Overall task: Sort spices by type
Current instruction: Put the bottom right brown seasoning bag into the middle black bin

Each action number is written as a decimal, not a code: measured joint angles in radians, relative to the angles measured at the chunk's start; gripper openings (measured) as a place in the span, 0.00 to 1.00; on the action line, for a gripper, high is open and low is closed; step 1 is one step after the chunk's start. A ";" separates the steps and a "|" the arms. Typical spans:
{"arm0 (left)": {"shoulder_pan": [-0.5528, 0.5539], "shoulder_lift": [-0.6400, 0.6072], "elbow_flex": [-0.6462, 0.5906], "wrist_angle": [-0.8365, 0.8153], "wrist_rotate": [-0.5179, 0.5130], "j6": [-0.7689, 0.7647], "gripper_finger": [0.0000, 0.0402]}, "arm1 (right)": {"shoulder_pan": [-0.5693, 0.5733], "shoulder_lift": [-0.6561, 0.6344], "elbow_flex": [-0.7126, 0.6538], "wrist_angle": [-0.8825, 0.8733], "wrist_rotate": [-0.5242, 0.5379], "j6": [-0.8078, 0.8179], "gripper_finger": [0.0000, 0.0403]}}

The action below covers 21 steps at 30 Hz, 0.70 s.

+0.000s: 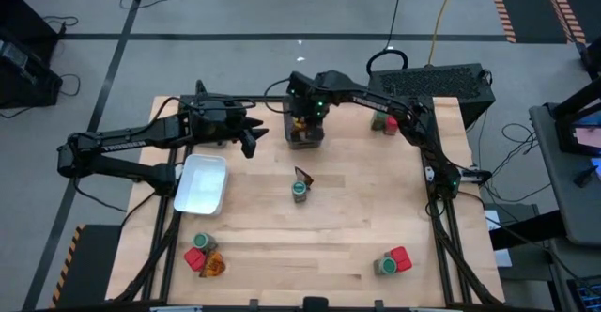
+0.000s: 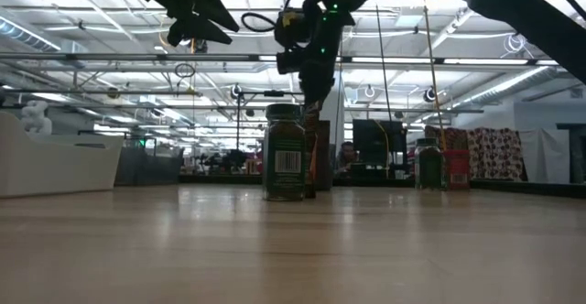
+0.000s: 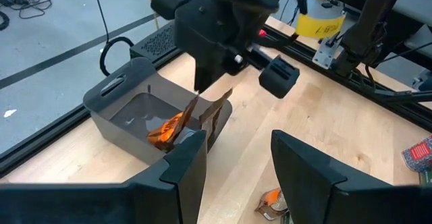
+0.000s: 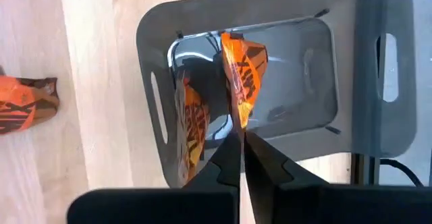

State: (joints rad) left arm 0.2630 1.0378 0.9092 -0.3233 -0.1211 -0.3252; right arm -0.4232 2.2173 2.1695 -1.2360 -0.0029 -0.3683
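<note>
A dark grey bin (image 1: 306, 144) (image 4: 270, 11) stands at the table's far middle. One brown-orange packet (image 4: 191, 133) leans on the bin's wall. My right gripper (image 4: 241, 137) (image 1: 302, 115) points down over the bin, shut on a second brown-orange packet (image 4: 241, 75). My left gripper (image 3: 239, 177) (image 1: 252, 141) hovers open just left of the bin with nothing between its fingers. In mid-table, a green-lidded jar (image 1: 299, 191) (image 2: 285, 153) stands upright with another packet (image 1: 303, 174) beside it. My right gripper pinches the packet's upper end (image 4: 240, 124) between its two fingertips, coming from above and pointing down into the bin. The packet hangs edge-on below the fingers, and its lower part (image 3: 169, 127) reaches down inside the bin.
A white tray (image 1: 202, 184) lies at the left. Near left are a jar (image 1: 201, 243), a red container (image 1: 194, 258) and a packet (image 1: 213, 267). Near right are a jar (image 1: 386, 267) and a red container (image 1: 401, 257). More spices (image 1: 382, 121) stand far right.
</note>
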 joint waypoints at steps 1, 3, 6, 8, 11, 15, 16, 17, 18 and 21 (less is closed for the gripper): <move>0.000 0.000 0.000 0.000 0.000 0.000 0.43 | 0.000 0.000 0.004 -0.016 0.000 0.000 0.00; 0.000 0.000 0.000 0.000 0.000 0.000 0.43 | 0.000 0.000 0.008 -0.039 0.000 0.000 0.00; 0.000 0.000 0.000 0.000 0.000 0.006 0.43 | 0.000 0.000 0.010 -0.029 0.000 0.005 0.00; 0.000 0.000 0.000 0.000 0.000 0.016 0.43 | 0.000 0.000 0.010 -0.011 0.001 0.024 0.00; 0.000 0.000 0.000 0.000 0.000 0.017 0.43 | 0.000 0.000 0.010 0.004 0.001 0.039 0.00; 0.000 0.000 0.000 0.000 0.000 0.017 0.43 | 0.000 0.000 0.010 0.005 0.001 0.041 0.00; 0.000 0.000 0.000 0.000 0.000 0.017 0.43 | 0.000 0.000 0.010 0.008 0.001 0.039 0.00; 0.000 0.000 0.000 0.000 0.000 0.017 0.43 | 0.000 0.000 0.010 0.016 0.001 0.036 0.00; 0.000 0.000 0.000 0.000 0.000 0.017 0.43 | 0.000 0.000 0.010 0.029 0.001 0.034 0.00; 0.000 0.000 0.000 0.000 0.000 0.018 0.43 | 0.000 0.000 0.010 0.083 0.001 0.035 0.00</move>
State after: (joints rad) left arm 0.2632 1.0378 0.9092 -0.3233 -0.1211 -0.3075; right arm -0.4232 2.2173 2.1796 -1.1532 -0.0021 -0.3333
